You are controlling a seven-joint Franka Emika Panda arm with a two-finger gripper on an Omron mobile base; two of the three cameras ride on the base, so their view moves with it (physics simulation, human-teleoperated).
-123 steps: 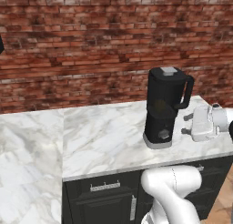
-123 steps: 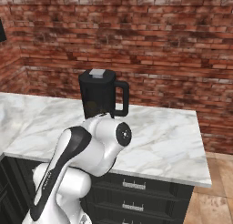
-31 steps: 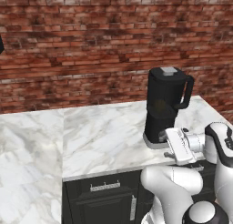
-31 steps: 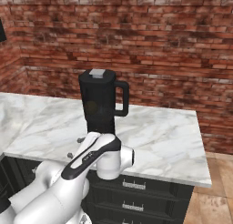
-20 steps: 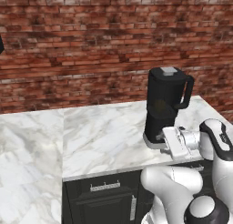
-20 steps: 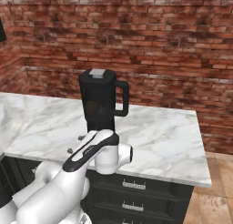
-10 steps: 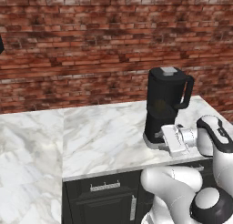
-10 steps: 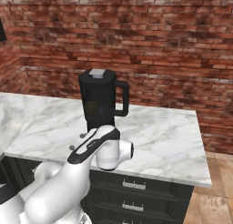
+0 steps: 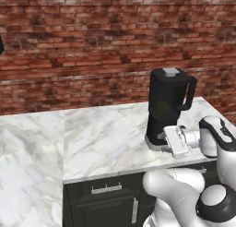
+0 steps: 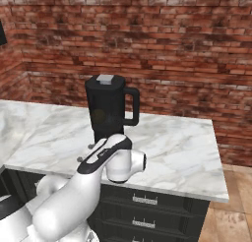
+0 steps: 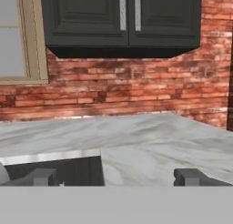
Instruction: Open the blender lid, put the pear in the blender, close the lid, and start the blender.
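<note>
Closer now, claw (image 9: 167, 137) beside blender (image 9: 166, 107) base; lid (image 10: 109, 80) on.

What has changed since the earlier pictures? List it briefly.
The arm swung its hand from the counter's right end in toward the foot of the blender; the open gripper holds nothing. The blender, its blender lid on top, and the marble counter stayed put.

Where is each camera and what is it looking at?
Left base view: behind the arm's left, looking at the blender and counter; the arm and gripper show.
Right base view: behind its right, same blender and counter; the white arm rises in front.
Hand view: on the hand, looking across the counter at a brick wall and dark cabinets; open fingertips show.
Both base views share the blender with its lid on.
</note>
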